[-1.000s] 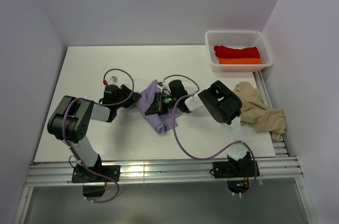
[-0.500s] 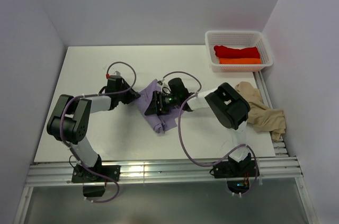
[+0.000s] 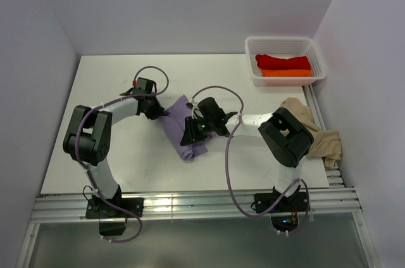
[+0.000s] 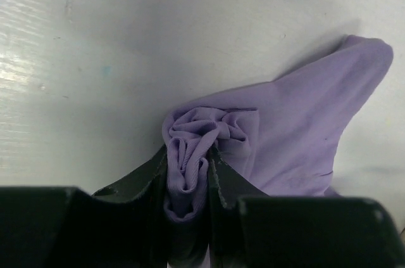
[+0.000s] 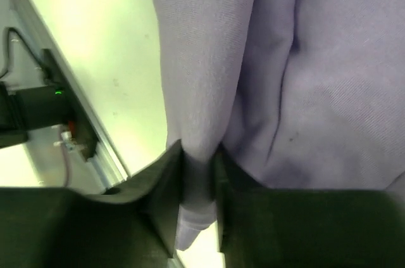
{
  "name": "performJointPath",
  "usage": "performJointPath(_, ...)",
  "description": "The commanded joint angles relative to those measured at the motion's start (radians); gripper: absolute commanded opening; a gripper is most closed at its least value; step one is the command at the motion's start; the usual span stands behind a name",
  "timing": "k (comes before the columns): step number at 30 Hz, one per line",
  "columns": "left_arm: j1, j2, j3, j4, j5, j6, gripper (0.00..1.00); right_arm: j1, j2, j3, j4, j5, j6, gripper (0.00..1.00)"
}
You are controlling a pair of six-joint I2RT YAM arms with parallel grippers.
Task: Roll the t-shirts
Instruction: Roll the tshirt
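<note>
The flat white table (image 3: 209,78) carries everything. The crumpled beige-tan t-shirt (image 3: 319,142) lies at its right edge, part of it behind my right arm. The soft lavender t-shirt (image 3: 176,130) lies mid-table, its ends covered by my wrists. The white plastic mesh basket (image 3: 285,39) in the far right corner holds the folded red t-shirt (image 3: 281,61) and the folded orange t-shirt (image 3: 286,73), only their tops showing. My left pincer (image 4: 188,154) clamps a bunched lavender corner; my right pincer (image 5: 197,151) pinches a fold of the same shirt.

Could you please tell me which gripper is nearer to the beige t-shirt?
Right. The right gripper clamps a fold of the lavender t-shirt, left of the beige t-shirt. The left gripper clamps that shirt's upper-left edge, farther away.
</note>
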Motion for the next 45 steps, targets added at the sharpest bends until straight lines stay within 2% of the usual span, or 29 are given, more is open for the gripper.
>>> performJointPath(1, -0.009, 0.047, 0.083, -0.162, -0.048, 0.06, 0.21, 0.035, -0.029, -0.021, -0.07, 0.077, -0.051, 0.26)
performJointPath(4, -0.009, 0.065, 0.159, -0.241, -0.053, 0.074, 0.22, 0.049, -0.025, -0.043, -0.066, 0.106, -0.056, 0.25)
performJointPath(8, -0.017, 0.093, 0.241, -0.345, -0.096, 0.091, 0.22, 0.054, -0.049, -0.063, -0.064, 0.158, -0.059, 0.42)
performJointPath(12, -0.026, 0.124, 0.299, -0.423, -0.111, 0.108, 0.23, 0.078, -0.109, -0.037, -0.131, 0.239, -0.094, 0.52)
performJointPath(13, -0.028, 0.13, 0.316, -0.448, -0.11, 0.113, 0.22, 0.086, -0.117, -0.032, -0.164, 0.259, -0.1, 0.59)
performJointPath(18, -0.035, 0.153, 0.353, -0.5, -0.103, 0.132, 0.23, 0.138, -0.206, -0.001, -0.217, 0.377, -0.142, 0.73)
performJointPath(19, -0.037, 0.159, 0.368, -0.511, -0.102, 0.136, 0.22, 0.152, -0.216, 0.011, -0.249, 0.452, -0.155, 0.78)
performJointPath(22, -0.043, 0.173, 0.382, -0.535, -0.099, 0.142, 0.22, 0.225, -0.232, 0.085, -0.325, 0.605, -0.23, 0.84)
performJointPath(32, -0.058, 0.176, 0.385, -0.558, -0.074, 0.151, 0.22, 0.389, -0.034, 0.419, -0.541, 0.939, -0.297, 0.86)
performJointPath(35, -0.058, 0.173, 0.379, -0.548, -0.068, 0.155, 0.23, 0.422, 0.046, 0.466, -0.555, 1.011, -0.316, 0.86)
performJointPath(45, -0.058, 0.151, 0.371, -0.545, -0.018, 0.142, 0.23, 0.469, 0.138, 0.499, -0.488, 1.178, -0.327, 0.86)
